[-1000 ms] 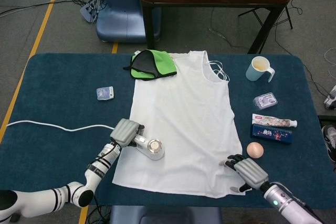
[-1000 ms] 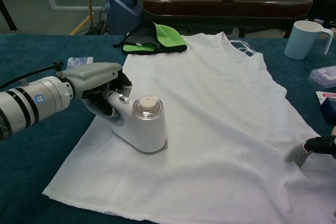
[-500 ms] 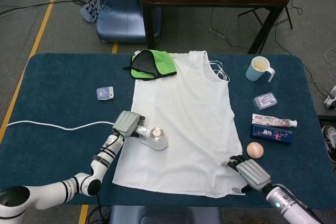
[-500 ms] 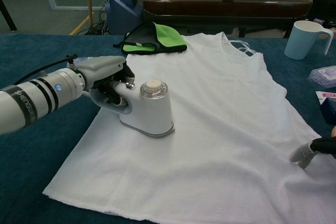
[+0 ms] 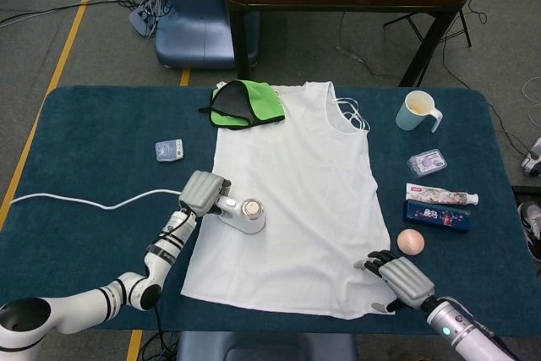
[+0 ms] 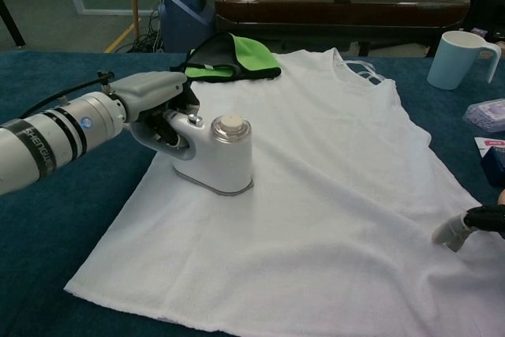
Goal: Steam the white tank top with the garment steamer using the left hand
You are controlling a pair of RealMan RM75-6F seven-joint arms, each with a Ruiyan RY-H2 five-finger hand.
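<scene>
On the dark blue worktop [image 5: 93,124]: white sleeveless cotton tank top [image 5: 296,200] lying flat, neck toward the far edge, hem nearest the robot.
Steamer: white handheld garment steamer with a round cap [image 6: 217,151], base flat on the shirt's left-hand side, just inside its edge; white cord [image 5: 84,203] trailing off to the left.
Left hand: left hand [image 6: 154,104] with fingers wrapped round the steamer's handle, gripping it.
Right hand: right hand [image 5: 399,279] resting on the lower right corner of the hem, fingers slightly curled and holding nothing; it appears to pin the cloth.
Change: over the last second the steamer has travelled from near the hem up the left-hand side toward the armhole, while the right hand has stayed put.
Meaning: one pass along the left-hand strip looks underway; the centre and right-hand side probably remain to be steamed.
Bystanders: green-and-black cloth [image 5: 245,104] overlapping the shoulder; pale blue mug [image 5: 418,111] well apart.
</scene>
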